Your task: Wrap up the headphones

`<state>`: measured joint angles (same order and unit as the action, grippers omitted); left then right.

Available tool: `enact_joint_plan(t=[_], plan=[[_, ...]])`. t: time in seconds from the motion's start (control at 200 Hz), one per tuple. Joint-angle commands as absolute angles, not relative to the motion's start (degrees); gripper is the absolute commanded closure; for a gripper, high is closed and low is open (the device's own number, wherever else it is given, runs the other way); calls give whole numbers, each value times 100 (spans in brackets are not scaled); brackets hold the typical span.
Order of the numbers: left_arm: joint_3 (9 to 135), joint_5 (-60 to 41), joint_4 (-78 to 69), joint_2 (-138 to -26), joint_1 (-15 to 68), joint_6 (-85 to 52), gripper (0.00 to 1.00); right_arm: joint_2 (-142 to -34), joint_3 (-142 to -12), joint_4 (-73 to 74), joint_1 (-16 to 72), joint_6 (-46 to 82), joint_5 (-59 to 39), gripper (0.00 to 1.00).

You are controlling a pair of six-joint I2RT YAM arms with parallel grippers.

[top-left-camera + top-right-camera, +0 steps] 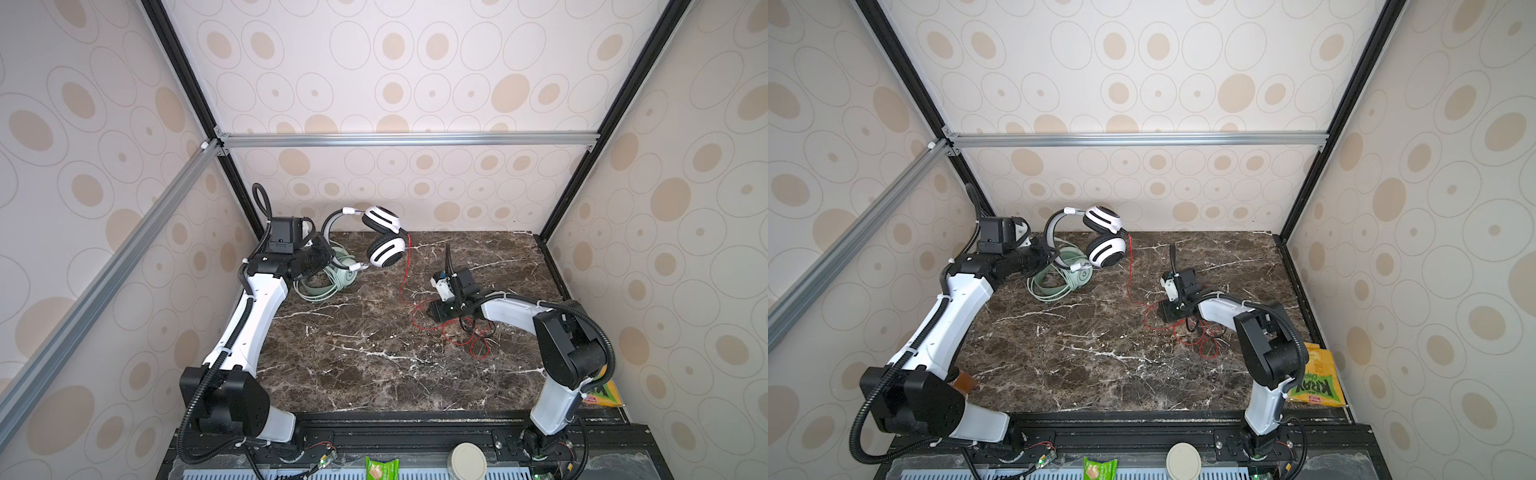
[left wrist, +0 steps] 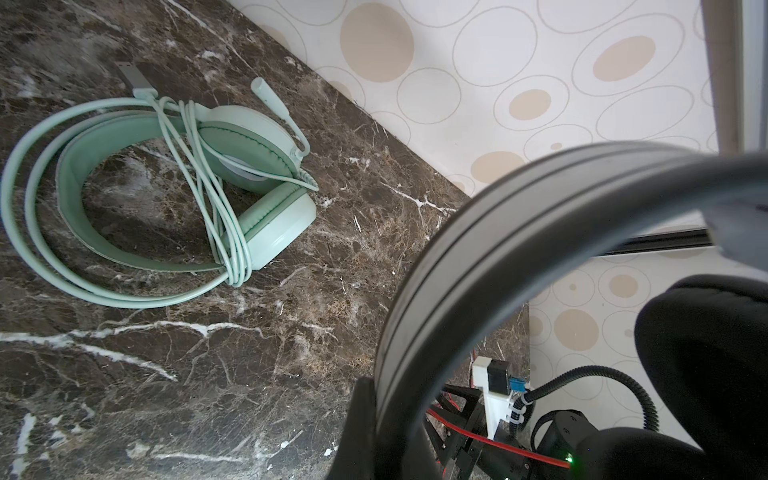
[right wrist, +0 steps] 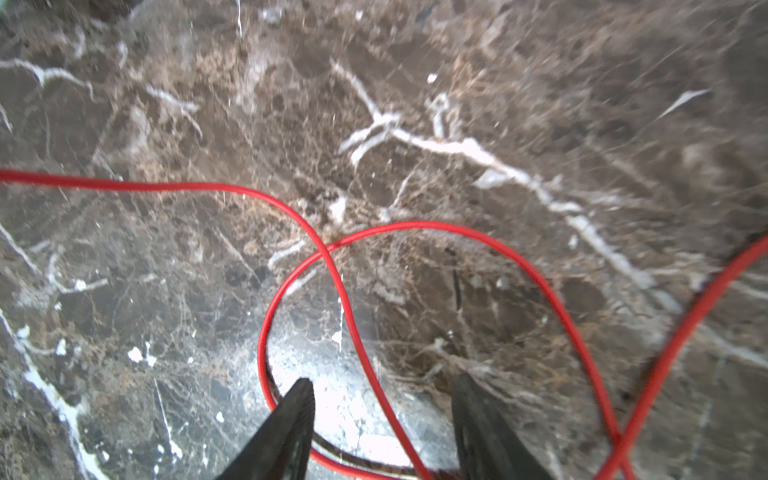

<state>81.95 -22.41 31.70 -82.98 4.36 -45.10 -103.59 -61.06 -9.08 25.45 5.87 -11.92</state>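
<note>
Headphones number two: one mint-green headset point(image 2: 270, 226), one white headset point(image 1: 386, 249).

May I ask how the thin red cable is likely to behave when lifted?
Probably very floppy: the red cable lies in loose crossing loops, so it should droop either side of the right gripper. Being thin, it may slip from the jaws. It runs to the white headset, so pulling could tug that.
</note>
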Motion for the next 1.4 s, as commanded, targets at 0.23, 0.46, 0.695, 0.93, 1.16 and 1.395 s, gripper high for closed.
enact_joint_plan(t=[0.23,0.46,0.695,0.93,1.16,1.395], plan=[[8306,-2565,2705,-8072,340,-4695,100,-10353,-5872,-1125,2591,304,-967,47],[8308,-2575,2700,-8073,308,-4702,100,-10264,-5682,-1200,2601,341,-287,55],[8290,-2619,2681,-8093,285,-4714,100,-10019,-5549,-1163,2682,237,-333,80],[8263,-2644,2651,-8148,281,-4720,100,-9347,-5414,-1232,2928,124,-92,94],[8229,-2655,2610,-8185,284,-4737,100,-8512,-5406,-1632,3153,113,177,95],[8024,-2448,2387,-8082,282,-4761,100,-7812,-5298,-2003,3536,124,689,95]])
